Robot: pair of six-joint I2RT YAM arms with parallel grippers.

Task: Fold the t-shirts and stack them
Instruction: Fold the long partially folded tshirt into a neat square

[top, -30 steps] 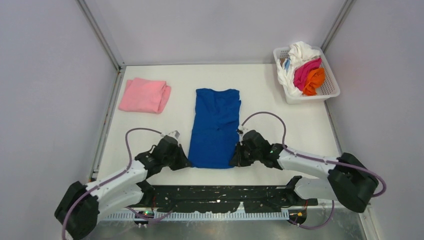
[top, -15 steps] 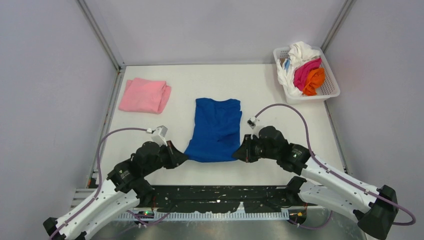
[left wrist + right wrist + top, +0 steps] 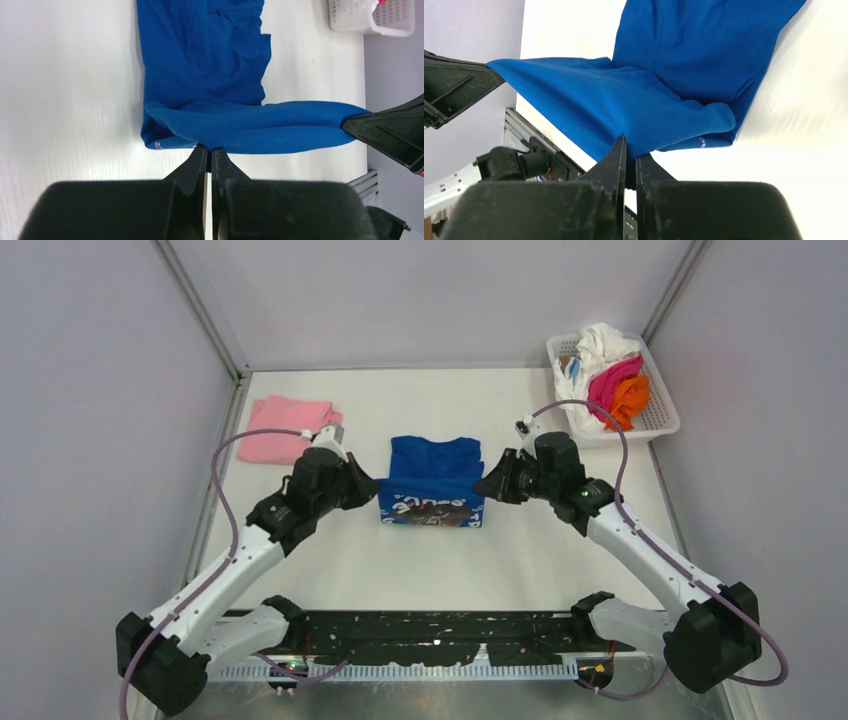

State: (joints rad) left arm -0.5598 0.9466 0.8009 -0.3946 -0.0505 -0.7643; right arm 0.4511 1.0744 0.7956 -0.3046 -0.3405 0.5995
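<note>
The royal blue t-shirt [image 3: 432, 480] lies at the table's middle, its near hem lifted and carried over its far half, white lettering and a dark print showing underneath. My left gripper [image 3: 376, 483] is shut on the hem's left corner [image 3: 200, 137]. My right gripper [image 3: 484, 485] is shut on the hem's right corner [image 3: 634, 145]. The hem hangs taut between them above the table. A folded light pink t-shirt [image 3: 288, 428] lies at the far left. White, magenta and orange t-shirts [image 3: 610, 380] are piled in the basket.
The white mesh basket [image 3: 655, 420] stands at the far right corner, also seen in the left wrist view [image 3: 370, 17]. Metal frame posts and grey walls close the table's sides and back. A black rail runs along the near edge [image 3: 440, 635].
Both grippers have lifted the blue shirt's near hem and carried it away from the arms' bases over the far half. The shirt now looks about half as long, its print showing.
</note>
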